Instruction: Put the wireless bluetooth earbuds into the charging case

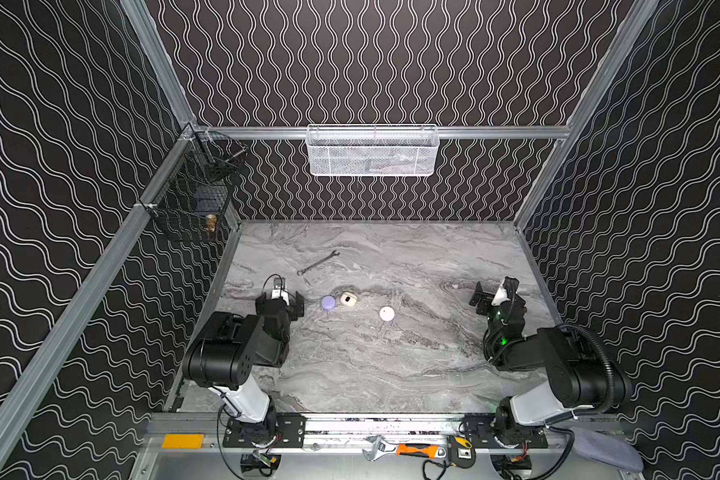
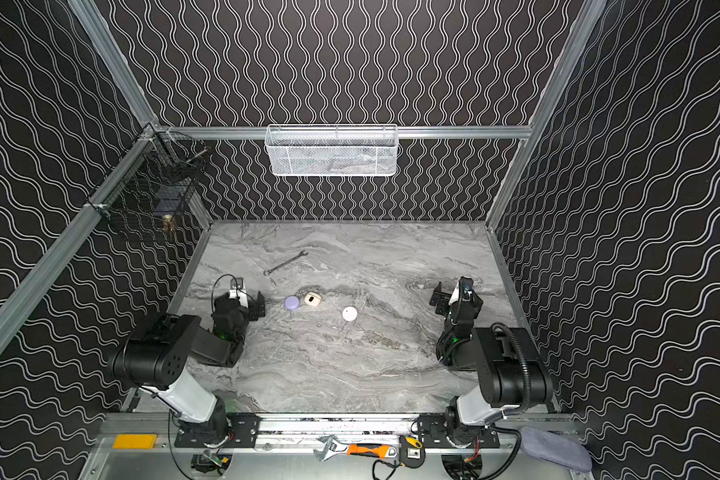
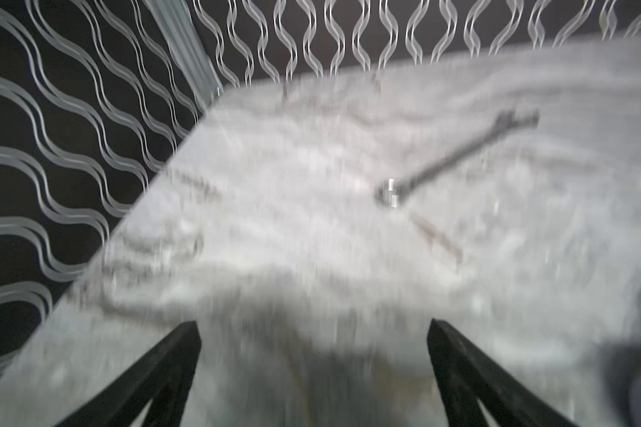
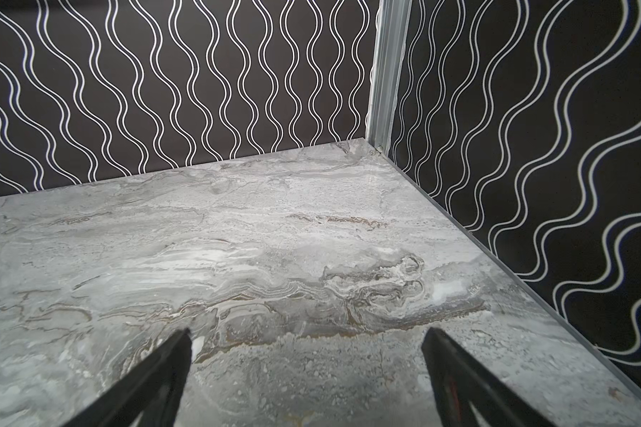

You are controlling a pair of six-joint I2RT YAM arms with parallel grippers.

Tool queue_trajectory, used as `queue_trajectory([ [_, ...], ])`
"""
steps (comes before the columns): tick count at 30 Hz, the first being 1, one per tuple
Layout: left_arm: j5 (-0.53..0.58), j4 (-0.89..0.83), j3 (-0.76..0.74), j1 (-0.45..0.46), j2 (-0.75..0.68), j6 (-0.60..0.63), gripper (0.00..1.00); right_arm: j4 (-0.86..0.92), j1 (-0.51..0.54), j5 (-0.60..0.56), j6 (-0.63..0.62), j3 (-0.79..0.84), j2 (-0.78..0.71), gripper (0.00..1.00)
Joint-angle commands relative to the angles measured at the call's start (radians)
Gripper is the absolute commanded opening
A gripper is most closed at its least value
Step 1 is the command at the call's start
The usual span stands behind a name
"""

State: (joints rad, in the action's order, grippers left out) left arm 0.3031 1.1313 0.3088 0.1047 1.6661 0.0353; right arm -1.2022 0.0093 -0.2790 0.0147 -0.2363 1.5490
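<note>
1. Cream charging case (image 1: 348,299) on surface (image 1: 391,374), apparently lid-up; lilac case (image 1: 328,303) just beside at 9 o'clock, white case (image 1: 386,313) near at 4 o'clock.
2. Wide-spread, empty left jaws near lilac case, at its 9 o'clock; right jaws likewise, well apart at 3 o'clock.
3. Advised: find an earbud first, pinch stem gently, lower upright into socket.
4. Not discernible: earbuds, too small; left wrist view blurred.

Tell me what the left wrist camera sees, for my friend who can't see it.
A blurry wrench lies on the grey marble table, beyond the open left gripper; a black wavy-lined wall stands behind.
</note>
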Motion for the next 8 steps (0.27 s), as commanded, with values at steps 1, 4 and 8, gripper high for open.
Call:
queue_trajectory([
  [1, -0.042, -0.022, 0.028, -0.003, 0.002, 0.021, 0.99, -0.046, 0.0, 0.001, -0.002, -0.003, 0.003, 1.0],
  [4, -0.033, -0.07, 0.05, -0.003, 0.0, 0.01, 0.99, -0.024, -0.002, 0.011, 0.005, -0.014, 0.004, 1.0],
  [8, -0.035, -0.057, 0.047, -0.003, 0.003, 0.018, 0.99, -0.038, -0.003, 0.013, 0.002, -0.005, -0.001, 1.0],
])
